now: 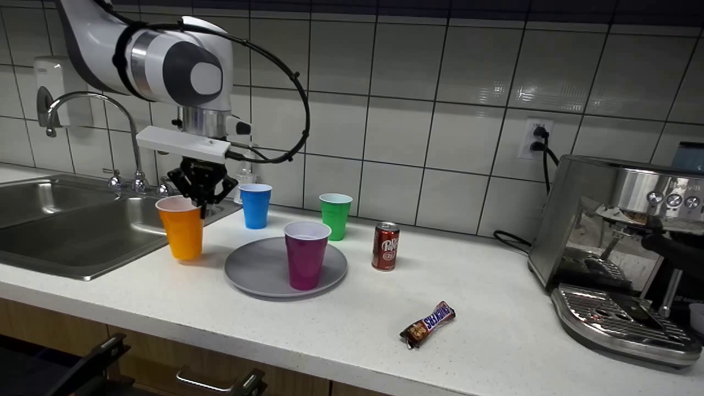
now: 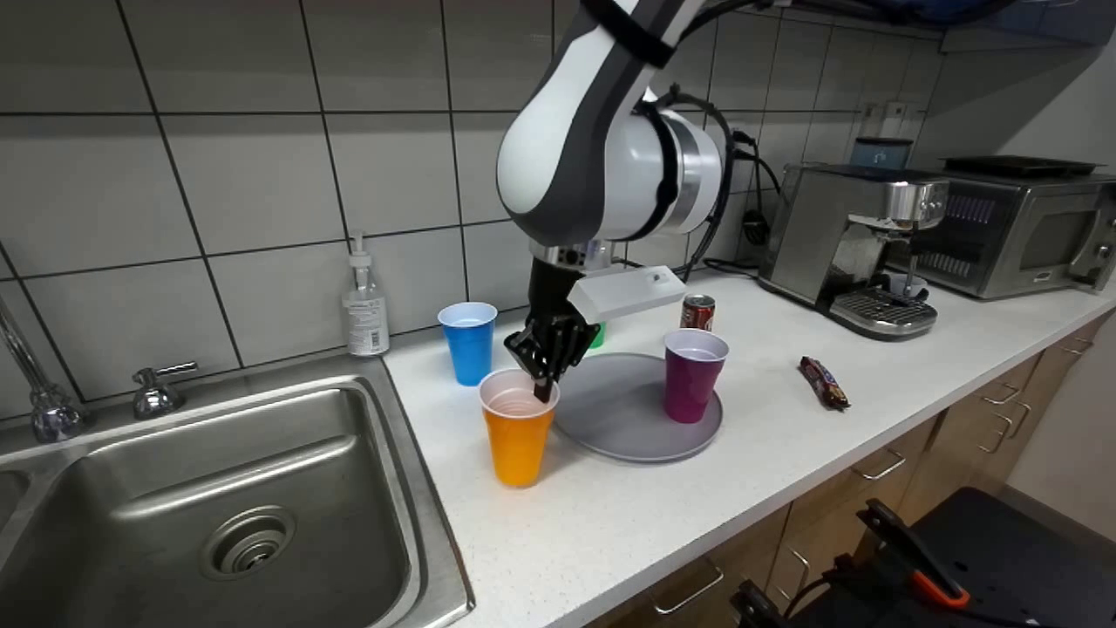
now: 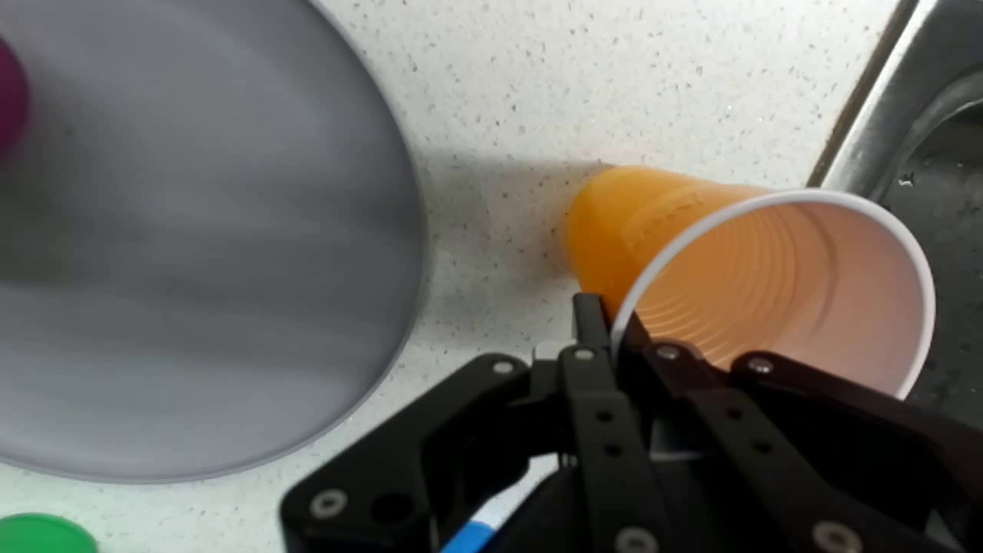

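My gripper (image 3: 612, 321) is shut on the near wall of an orange cup (image 3: 776, 284) with a white inside. One finger stands inside the cup and the other outside, with the rim pinched between them. In both exterior views the orange cup (image 1: 184, 231) is close to upright beside the sink, its base at or just above the counter; I cannot tell which. A grey plate (image 2: 602, 419) lies beside it, bearing a purple cup (image 1: 306, 258). Behind stand a blue cup (image 2: 471, 344) and a green cup (image 1: 335, 217). The inner fingertip is partly hidden by the cup's rim.
A steel sink (image 2: 349, 488) borders the orange cup, with a tap and a soap bottle (image 2: 364, 305) behind. Beyond the plate are a soda can (image 1: 385, 246) and a Snickers bar (image 1: 428, 324). A coffee machine (image 1: 616, 247) and a microwave (image 2: 1029, 227) stand farther along the counter.
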{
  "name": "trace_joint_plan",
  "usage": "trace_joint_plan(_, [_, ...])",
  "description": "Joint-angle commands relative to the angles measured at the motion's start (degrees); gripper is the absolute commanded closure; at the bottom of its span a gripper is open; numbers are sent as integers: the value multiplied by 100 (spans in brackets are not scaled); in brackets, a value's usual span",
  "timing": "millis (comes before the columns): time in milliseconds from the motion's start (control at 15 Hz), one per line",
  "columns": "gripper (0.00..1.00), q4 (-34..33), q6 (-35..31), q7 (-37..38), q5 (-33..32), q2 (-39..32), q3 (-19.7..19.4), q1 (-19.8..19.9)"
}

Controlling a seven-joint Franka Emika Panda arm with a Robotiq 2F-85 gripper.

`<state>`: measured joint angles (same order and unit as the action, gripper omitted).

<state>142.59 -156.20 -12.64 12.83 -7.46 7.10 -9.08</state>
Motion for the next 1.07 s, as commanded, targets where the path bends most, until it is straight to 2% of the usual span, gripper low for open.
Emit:
trace_joint_plan(0, [99,-20,55,-163,267,289,147,234])
trace_joint_plan(533, [99,166,40,-72,232,746,-203,534])
trace_joint_plan(1000, [99,550,-11,38,40,1032,-461,619])
